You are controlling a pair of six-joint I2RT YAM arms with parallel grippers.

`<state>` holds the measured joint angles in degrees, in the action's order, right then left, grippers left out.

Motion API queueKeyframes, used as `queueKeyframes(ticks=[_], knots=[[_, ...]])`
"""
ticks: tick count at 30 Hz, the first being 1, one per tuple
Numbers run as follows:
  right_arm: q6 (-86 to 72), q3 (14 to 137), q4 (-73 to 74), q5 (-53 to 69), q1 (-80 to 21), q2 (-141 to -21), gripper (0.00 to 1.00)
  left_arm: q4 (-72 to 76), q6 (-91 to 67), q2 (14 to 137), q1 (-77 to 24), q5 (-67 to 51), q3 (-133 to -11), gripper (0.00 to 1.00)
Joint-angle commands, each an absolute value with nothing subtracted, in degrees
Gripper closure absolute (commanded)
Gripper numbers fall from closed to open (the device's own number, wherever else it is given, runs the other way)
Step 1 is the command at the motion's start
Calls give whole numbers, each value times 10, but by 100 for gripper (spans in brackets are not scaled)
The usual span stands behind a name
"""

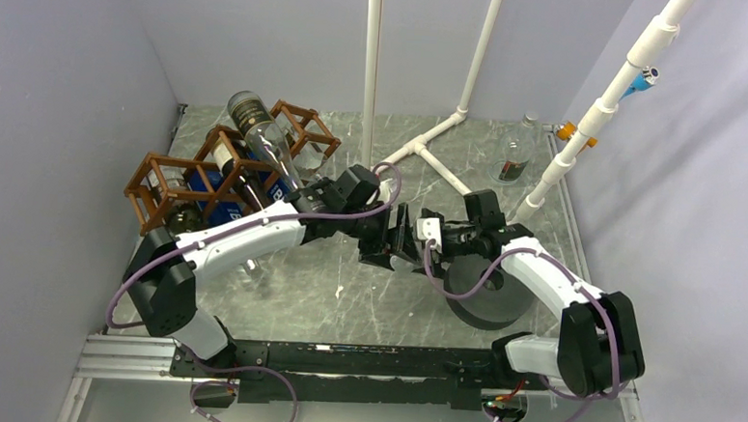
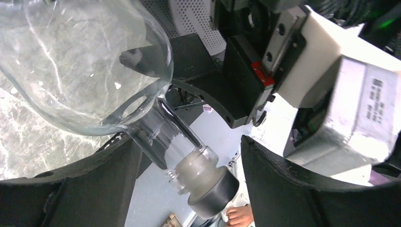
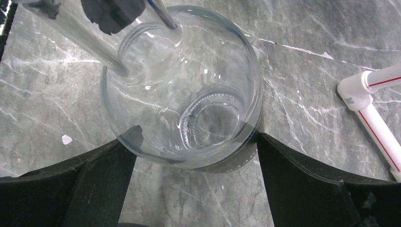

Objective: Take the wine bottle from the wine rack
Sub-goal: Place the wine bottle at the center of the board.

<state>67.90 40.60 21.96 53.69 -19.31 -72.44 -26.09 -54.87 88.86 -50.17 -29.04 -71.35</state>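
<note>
"Where's the clear wine bottle (image 3: 189, 71)?"
"Off the wine rack (image 1: 141, 194) and well apart from it. Its body is between the open right gripper (image 3: 194, 137) fingers."
"And the left gripper (image 2: 187, 142)?"
"Fingers spread, with the bottle's capped neck lying between them."

Even, diffuse light from overhead is seen in all three views; brightness is moderate and no hard shadows are found. Only soft shadows are cast on the marble table (image 1: 346, 297) below the wine bottle (image 3: 189, 94). White glare streaks are carried on the bottle's glass, and the table behind the bottle is warped by refraction. Right of the bottle in the left wrist view, a white housing (image 2: 350, 94) is overexposed and soft. Slight softness is noted across the top view.
</note>
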Motion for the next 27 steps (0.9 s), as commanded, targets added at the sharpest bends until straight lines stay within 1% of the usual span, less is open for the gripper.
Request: queueKeyframes(ticks=[1, 10, 18, 27], knots=[[671, 416, 308, 565, -192, -744, 4, -181, -529, 863, -494, -318, -703, 19], [689, 444, 363, 574, -163, -781, 4, -156, -492, 868, -483, -322, -700, 13], [687, 455, 382, 592, -143, -800, 3, -141, -459, 866, -475, -318, -697, 10], [712, 483, 440, 610, -112, -814, 3, -142, -424, 818, -473, -276, -673, 6]])
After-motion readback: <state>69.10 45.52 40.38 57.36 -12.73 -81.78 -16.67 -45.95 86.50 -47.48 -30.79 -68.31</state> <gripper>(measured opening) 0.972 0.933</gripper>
